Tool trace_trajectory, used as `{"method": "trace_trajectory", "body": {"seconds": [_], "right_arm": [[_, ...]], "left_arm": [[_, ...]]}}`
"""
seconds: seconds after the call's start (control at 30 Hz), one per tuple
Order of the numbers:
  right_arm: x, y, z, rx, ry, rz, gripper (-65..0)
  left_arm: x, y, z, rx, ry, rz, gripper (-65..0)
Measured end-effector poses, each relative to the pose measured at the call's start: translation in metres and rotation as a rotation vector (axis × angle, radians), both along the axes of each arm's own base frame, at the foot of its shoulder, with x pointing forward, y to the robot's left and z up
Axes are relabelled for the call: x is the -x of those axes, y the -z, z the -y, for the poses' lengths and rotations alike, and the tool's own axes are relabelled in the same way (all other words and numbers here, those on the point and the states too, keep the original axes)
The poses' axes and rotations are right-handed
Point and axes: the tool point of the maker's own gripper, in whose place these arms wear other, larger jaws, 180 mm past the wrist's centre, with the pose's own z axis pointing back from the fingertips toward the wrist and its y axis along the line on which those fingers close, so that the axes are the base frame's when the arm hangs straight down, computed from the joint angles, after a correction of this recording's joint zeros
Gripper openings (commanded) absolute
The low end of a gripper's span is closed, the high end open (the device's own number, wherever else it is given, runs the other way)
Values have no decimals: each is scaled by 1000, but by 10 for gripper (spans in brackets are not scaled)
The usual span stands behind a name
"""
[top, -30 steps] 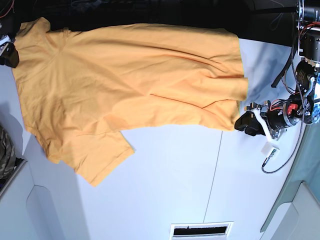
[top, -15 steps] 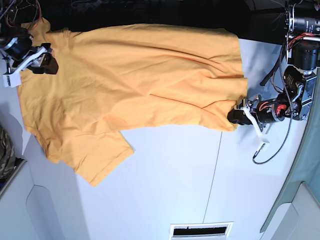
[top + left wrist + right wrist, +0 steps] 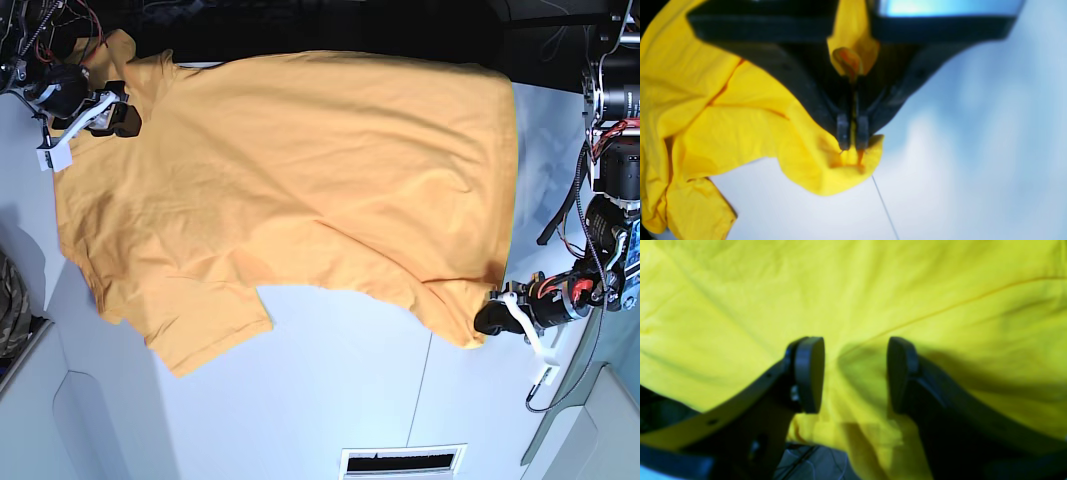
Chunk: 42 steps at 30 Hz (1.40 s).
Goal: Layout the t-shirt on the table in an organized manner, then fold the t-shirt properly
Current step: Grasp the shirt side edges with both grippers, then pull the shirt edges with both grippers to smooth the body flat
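My right gripper (image 3: pixel 122 118) sits at the far left of the base view, over the shoulder area of the t-shirt (image 3: pixel 300 180). In its wrist view the jaws stand apart with only flat yellow cloth showing between the pads (image 3: pixel 808 373), so I hold nothing there. Risk: if I close from here I may pinch one layer only, or slip off, since no fold is gathered between the pads.

The t-shirt lies spread across the far half of the table (image 3: pixel 340 390), one sleeve (image 3: pixel 205 335) pointing toward the near left, wrinkles running across the body.

My left gripper (image 3: pixel 487 318) is at the right, near side, jaws pressed together on the shirt's hem corner (image 3: pixel 853 160), with cloth bunched up between the fingers. Risks: the pinch is right at the edge, so a hard pull could slide the corner out. Pulling with only this end held could drag the whole shirt and skew it. The corner drapes just by the table seam (image 3: pixel 883 206), no snag visible.
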Motion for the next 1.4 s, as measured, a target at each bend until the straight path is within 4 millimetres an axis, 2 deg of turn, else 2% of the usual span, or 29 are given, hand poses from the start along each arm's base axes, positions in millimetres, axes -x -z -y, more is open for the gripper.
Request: {"method": "trace_trajectory", "body": {"seconds": [0.17,0.27,0.33,0.43,0.5,0.6,0.67,0.77,0.83,0.97,1.03,1.1,1.17,1.23,1.37,1.4], "right_arm": [[0,0,0,1,0,0,-349],[-1,-1,0,-3,2,5,-348],[-4,-3,-1,-14,11,25,-348],[-13,-8,-1,-20,20,57,-349],[-25,-14,2,-23,32,86,-349],[-57,-35,16,-16,90,188,-348],[-80,-53,28,-9,139,269,-349],[-112,-75,37,38,143,342,-349],[-141,-91,40,50,152,399,-348],[-198,-102,63,73,265,424,-348],[-219,-95,65,53,283,396,-348],[-230,-79,62,70,270,348,-348],[-236,-60,54,104,234,311,-348],[-235,-39,41,117,206,261,-348],[-214,2,21,126,148,151,-349],[-212,4,18,115,152,162,-349]], "left_arm": [[-23,-17,-18,-72,-77,52,-639],[-30,-25,-22,-87,-95,71,-459],[-28,-22,-23,-98,-91,54,-395],[-17,-10,-21,-98,-77,-20,-394],[-14,-11,-15,-45,-75,-44,-394],[-3,-19,4,67,20,-64,-394],[10,-16,14,144,43,-112,-394],[34,4,27,223,57,-190,-394],[50,21,35,243,60,-234,-394],[66,41,59,285,75,-280,-394],[75,52,75,298,90,-304,-394],[88,65,87,299,104,-339,-394],[103,79,89,279,107,-375,-394],[112,90,87,254,99,-388,-394],[110,97,79,181,100,-341,-394],[108,99,76,153,100,-327,-395]]}}
